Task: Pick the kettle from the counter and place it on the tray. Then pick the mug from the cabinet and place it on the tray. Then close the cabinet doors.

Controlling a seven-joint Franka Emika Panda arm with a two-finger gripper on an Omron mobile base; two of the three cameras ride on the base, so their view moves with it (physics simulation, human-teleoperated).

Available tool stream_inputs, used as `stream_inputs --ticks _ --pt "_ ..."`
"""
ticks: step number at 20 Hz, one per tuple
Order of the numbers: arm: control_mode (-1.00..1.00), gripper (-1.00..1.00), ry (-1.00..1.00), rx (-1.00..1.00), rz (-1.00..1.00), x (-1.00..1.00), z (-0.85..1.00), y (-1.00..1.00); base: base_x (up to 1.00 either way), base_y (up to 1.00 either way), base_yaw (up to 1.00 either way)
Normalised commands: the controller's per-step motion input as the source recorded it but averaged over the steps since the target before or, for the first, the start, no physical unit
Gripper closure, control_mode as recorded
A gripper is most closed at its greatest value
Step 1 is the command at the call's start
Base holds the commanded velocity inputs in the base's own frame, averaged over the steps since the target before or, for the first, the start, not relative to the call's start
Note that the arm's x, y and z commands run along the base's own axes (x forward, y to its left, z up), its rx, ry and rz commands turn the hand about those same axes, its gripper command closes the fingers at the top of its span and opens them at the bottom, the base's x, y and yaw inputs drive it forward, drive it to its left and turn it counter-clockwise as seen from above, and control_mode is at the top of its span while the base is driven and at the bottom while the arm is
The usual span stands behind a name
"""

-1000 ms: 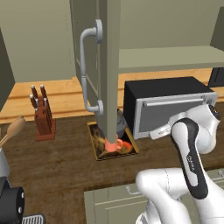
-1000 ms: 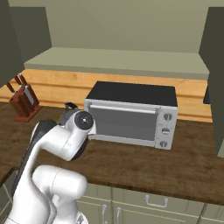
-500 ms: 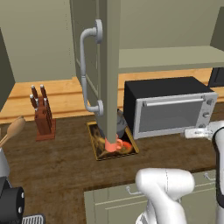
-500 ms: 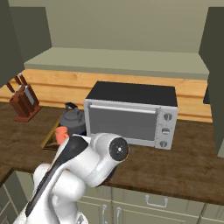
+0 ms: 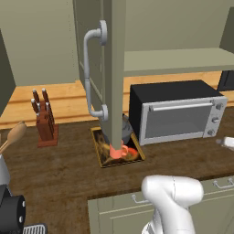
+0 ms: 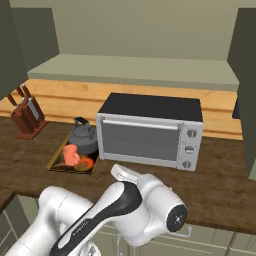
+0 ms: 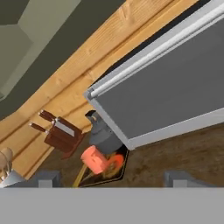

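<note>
The dark grey kettle (image 6: 84, 138) and the salmon mug (image 6: 71, 155) both stand on the yellow-rimmed tray (image 6: 59, 165), left of the toaster oven on the dark counter (image 6: 220, 170). In the left base view the kettle (image 5: 126, 133), mug (image 5: 119, 151) and tray (image 5: 101, 157) sit just behind an open cabinet door (image 5: 114, 68). The cabinet's pale shelf (image 5: 178, 61) lies bare above the oven. My gripper (image 7: 114, 180) is open with nothing between its fingertips. It looks from low over the counter toward the mug (image 7: 94, 159), kettle (image 7: 103, 134) and tray (image 7: 114, 174), well apart from them.
A silver and black toaster oven (image 6: 150, 132) stands right of the tray. A knife block (image 5: 43, 121) is at the left on the counter. The right cabinet door (image 6: 247, 90) hangs open, and another door (image 6: 12, 45) stands open at the left. My arm (image 6: 130, 210) crosses in front of the counter.
My arm has swung away from the tray, across the front of the oven to the right. The kettle, mug and tray have not moved.
</note>
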Motion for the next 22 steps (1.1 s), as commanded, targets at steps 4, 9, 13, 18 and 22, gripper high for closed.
stream_inputs --ticks 4,9,13,18,22 --pt "-1.0 1.0 0.0 0.1 -0.08 0.0 0.0 -0.66 0.0 0.0 0.0" --pt "-1.0 1.0 0.0 0.2 -0.03 0.0 0.03 -0.48 0.0 0.0 0.0" --pt "-1.0 1.0 -0.01 0.53 0.0 -0.01 0.31 -0.76 0.0 0.0 0.0" --pt "-1.0 1.0 -0.08 0.66 -0.06 0.0 0.6 -0.77 0.0 0.0 0.0" --pt "-1.0 1.0 -0.14 0.61 -0.02 0.0 0.19 -0.66 0.0 0.0 0.0"
